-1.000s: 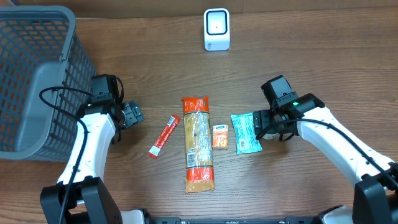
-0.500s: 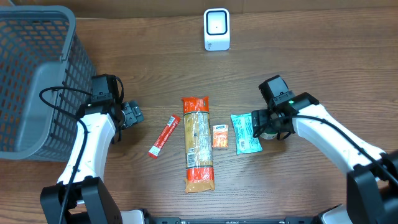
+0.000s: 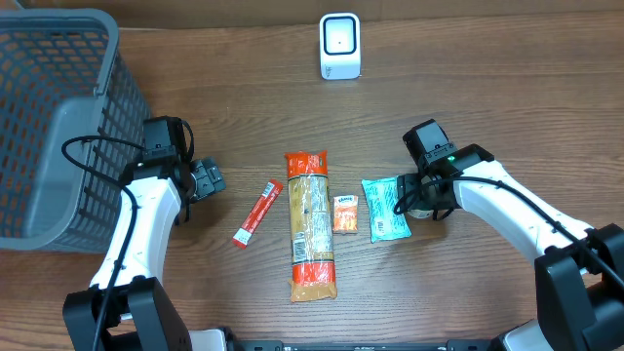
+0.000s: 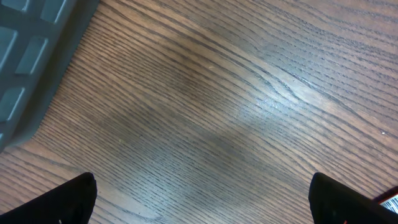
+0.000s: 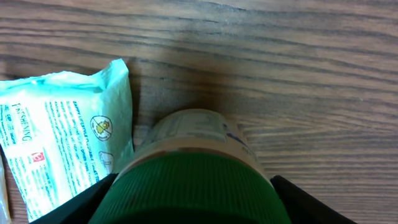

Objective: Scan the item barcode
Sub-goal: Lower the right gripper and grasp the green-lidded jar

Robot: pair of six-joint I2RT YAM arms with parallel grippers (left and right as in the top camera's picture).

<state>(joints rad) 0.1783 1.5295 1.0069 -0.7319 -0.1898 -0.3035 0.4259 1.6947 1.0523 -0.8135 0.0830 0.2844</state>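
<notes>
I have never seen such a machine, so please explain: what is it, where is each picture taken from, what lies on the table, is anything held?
Two robot arms work at a table, each ending in a two-finger gripper. One picture looks down from above; the other two come from cameras on the wrists. On the table lie a red stick packet, a long orange bag, a small orange packet and a teal packet, with a white scanner and a grey basket. The left gripper is open over bare wood. The right gripper straddles a jar with a green lid; whether it grips it, I cannot tell.
</notes>
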